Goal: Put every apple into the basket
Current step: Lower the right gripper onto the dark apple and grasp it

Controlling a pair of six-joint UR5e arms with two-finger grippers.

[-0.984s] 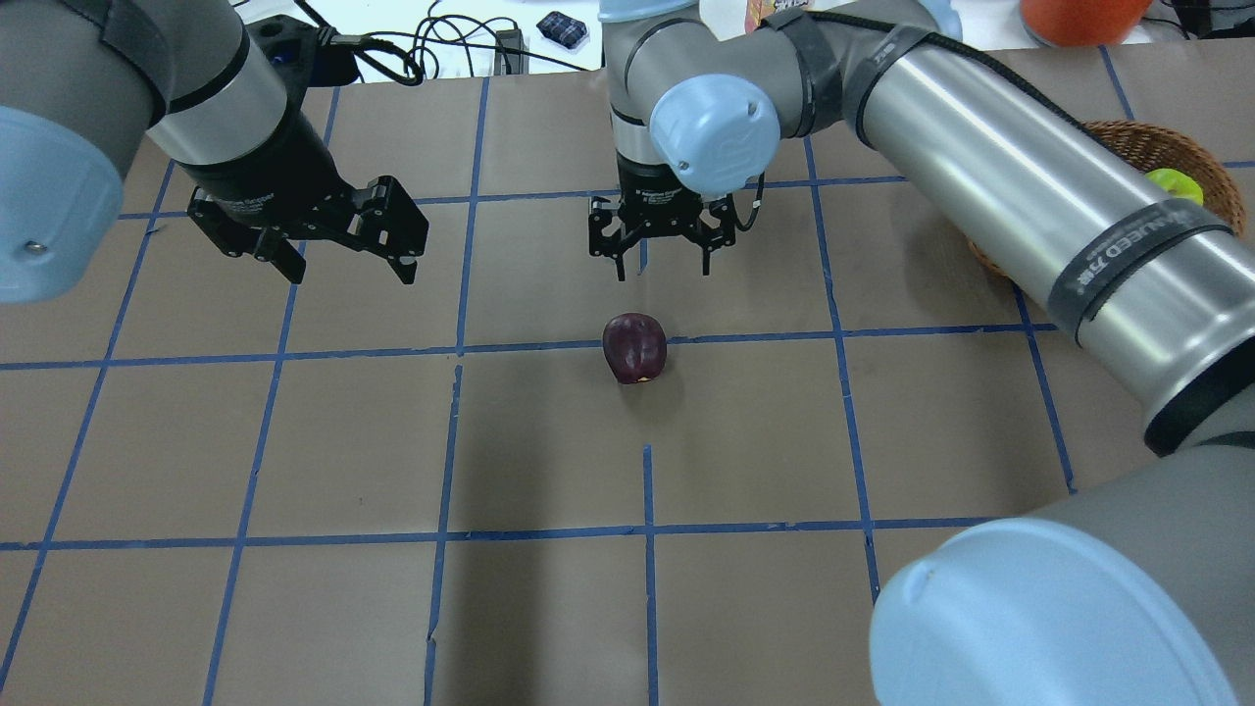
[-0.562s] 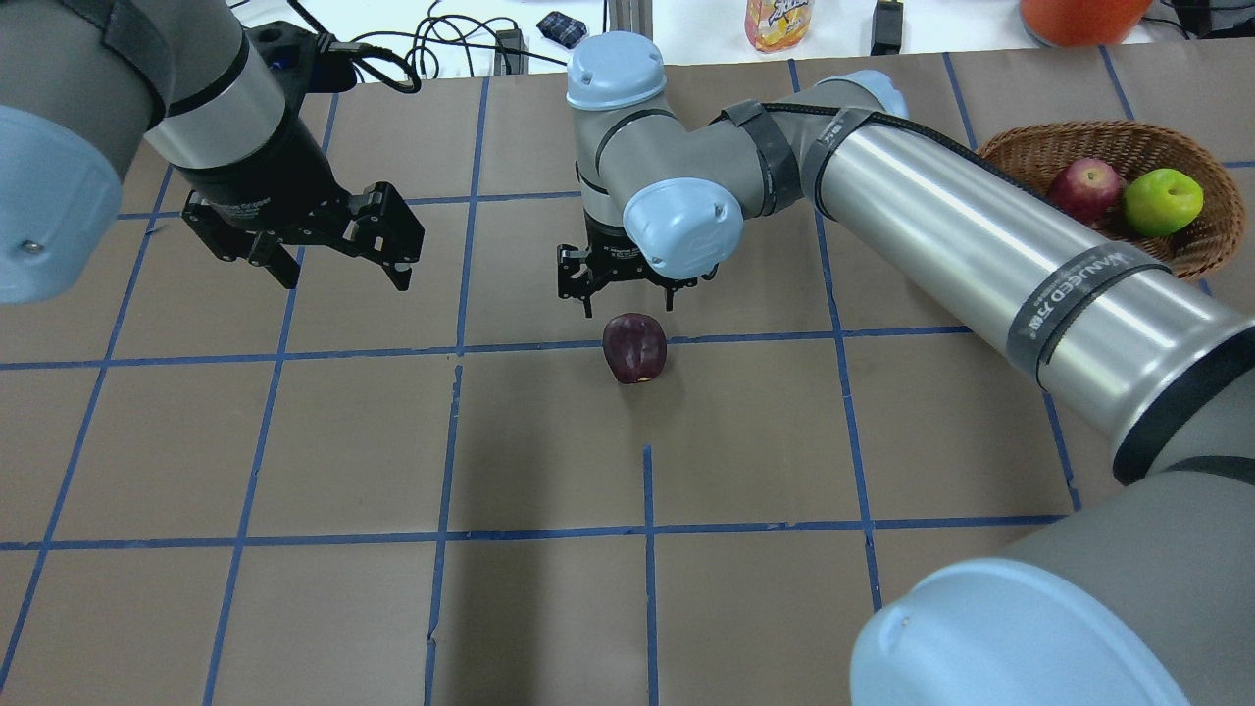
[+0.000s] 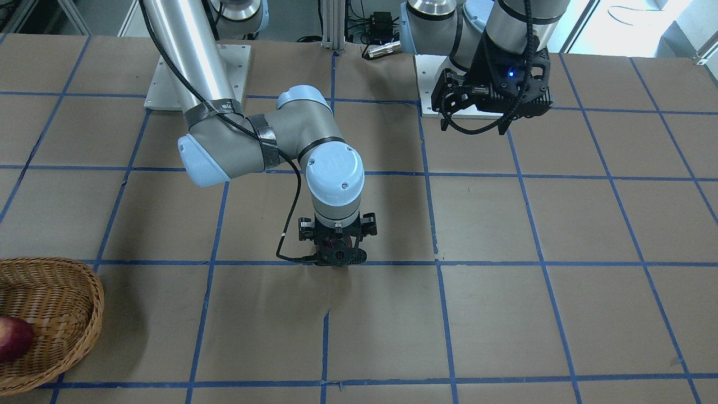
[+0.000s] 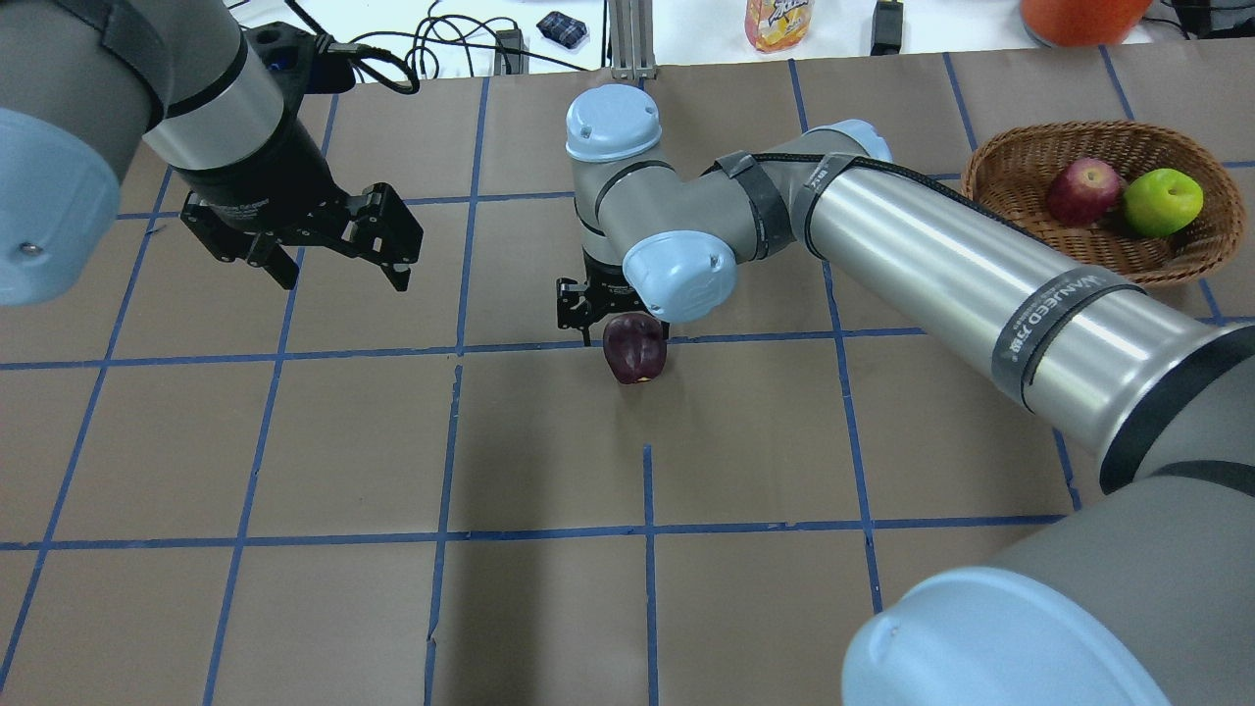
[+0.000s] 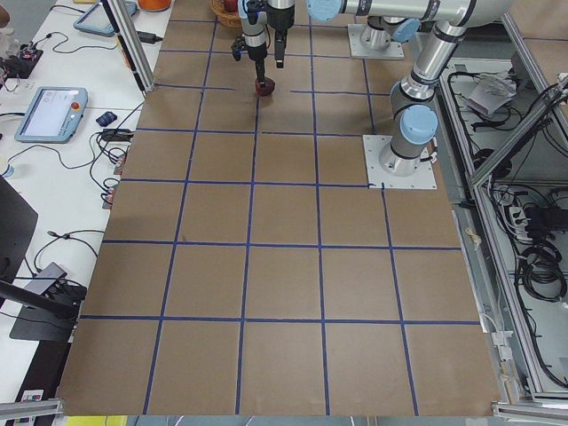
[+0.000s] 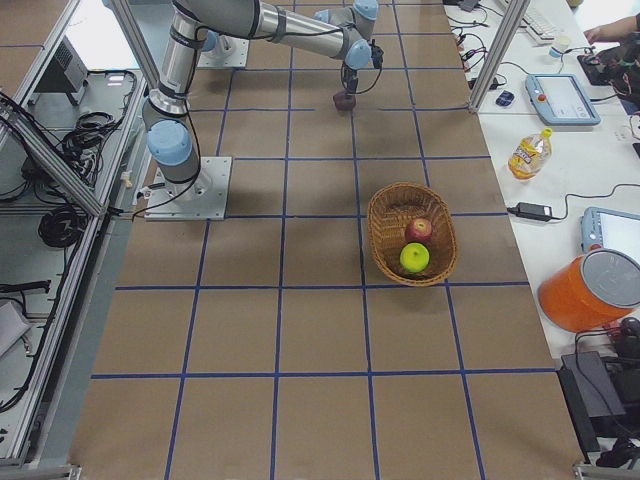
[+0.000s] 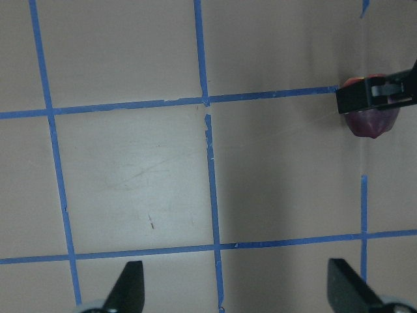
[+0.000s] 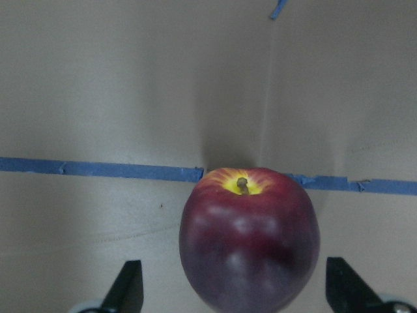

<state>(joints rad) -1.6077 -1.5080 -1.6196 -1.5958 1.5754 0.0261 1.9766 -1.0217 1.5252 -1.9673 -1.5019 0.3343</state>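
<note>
The dark maroon apple (image 4: 637, 355) sits on the brown table near its middle. My right gripper (image 4: 618, 324) is open just above it, a finger on each side. In the right wrist view the apple (image 8: 249, 238) lies between the spread fingertips (image 8: 127, 287), clear of both. It also shows between the fingers in the front view (image 3: 335, 242). The wicker basket (image 4: 1020, 167) stands at the far right and holds the red apple (image 4: 1083, 191) and the green apple (image 4: 1162, 201). My left gripper (image 4: 343, 273) hangs open and empty over the table's left part.
A drink bottle (image 4: 778, 22), an orange container (image 4: 1079, 15) and cables (image 4: 431, 44) lie beyond the table's far edge. The right arm's long link (image 4: 961, 265) stretches between the basket and the maroon apple. Blue tape lines grid the table.
My right gripper has come toward me and down from beyond the maroon apple, and now straddles it. The arm swung off the basket, uncovering both apples in it. The left arm stayed put.
</note>
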